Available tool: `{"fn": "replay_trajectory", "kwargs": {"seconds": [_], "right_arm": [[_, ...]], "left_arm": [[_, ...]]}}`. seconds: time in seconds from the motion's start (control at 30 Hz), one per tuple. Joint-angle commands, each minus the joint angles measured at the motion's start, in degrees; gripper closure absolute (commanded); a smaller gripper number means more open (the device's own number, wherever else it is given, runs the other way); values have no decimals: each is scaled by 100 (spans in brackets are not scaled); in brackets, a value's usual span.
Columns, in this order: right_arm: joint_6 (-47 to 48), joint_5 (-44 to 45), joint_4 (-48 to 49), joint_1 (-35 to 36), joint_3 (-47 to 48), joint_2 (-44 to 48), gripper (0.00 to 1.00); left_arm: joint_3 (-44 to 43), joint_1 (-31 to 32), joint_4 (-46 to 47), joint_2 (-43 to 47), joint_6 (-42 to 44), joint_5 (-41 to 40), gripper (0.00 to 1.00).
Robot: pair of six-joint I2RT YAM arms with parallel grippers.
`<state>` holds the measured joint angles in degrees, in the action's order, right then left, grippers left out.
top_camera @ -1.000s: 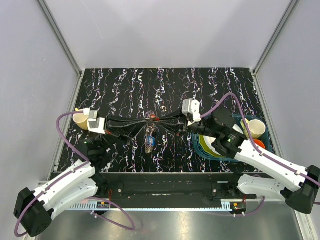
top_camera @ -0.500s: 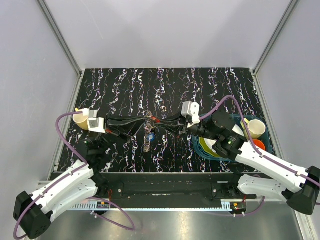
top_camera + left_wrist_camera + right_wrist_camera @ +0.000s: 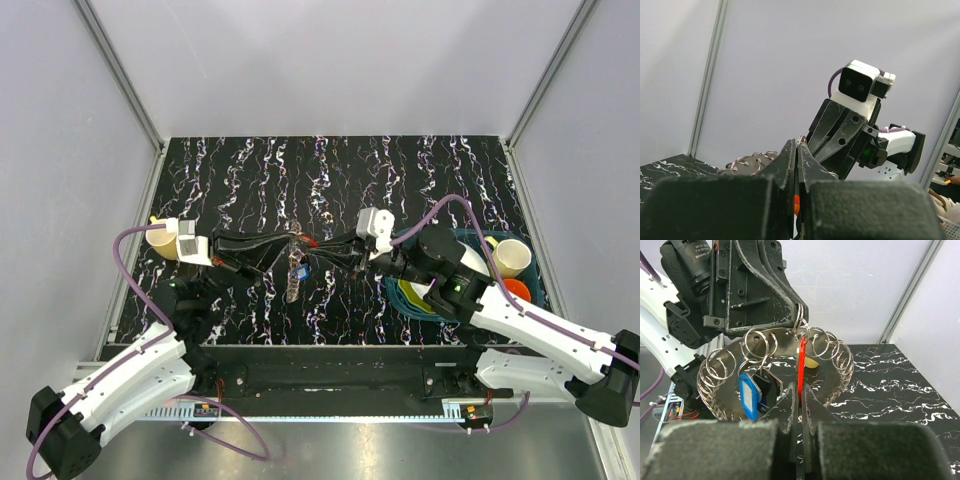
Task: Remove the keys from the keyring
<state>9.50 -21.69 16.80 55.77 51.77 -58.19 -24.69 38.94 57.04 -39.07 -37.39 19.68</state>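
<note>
R gripper (image 3: 800,390) moved in, now clamped on red key (image 3: 801,357); L gripper (image 3: 796,144) pinches keyring (image 3: 782,350) just beyond those tips; next, I think, slide key off.

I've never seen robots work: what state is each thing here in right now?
left gripper, shut on the keyring
right gripper, shut on the red key
keyring, held up in the air
red key, on the keyring, pinched
blue key, hanging free on the keyring
</note>
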Motion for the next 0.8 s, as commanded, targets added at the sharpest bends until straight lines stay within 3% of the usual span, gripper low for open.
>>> {"fn": "replay_trajectory", "kwargs": {"seconds": [0.0,0.43,0.67,0.7,0.77], "right_arm": [[254,60,-168,162,-26,45,100],[632,253,-581,277,-62,72,100],[378,629,-441,277,61,-43,99],[325,692,-440,277,70,-43,87],[246,737,-475,277,62,10,75]], "left_arm": [[-71,-53,230,110,179,-491,100],[-62,-62,-17,180,205,-606,100],[-107,-62,-8,128,188,-413,100],[-89,-62,9,136,179,-378,100],[-89,-70,9,110,179,-229,100]]}}
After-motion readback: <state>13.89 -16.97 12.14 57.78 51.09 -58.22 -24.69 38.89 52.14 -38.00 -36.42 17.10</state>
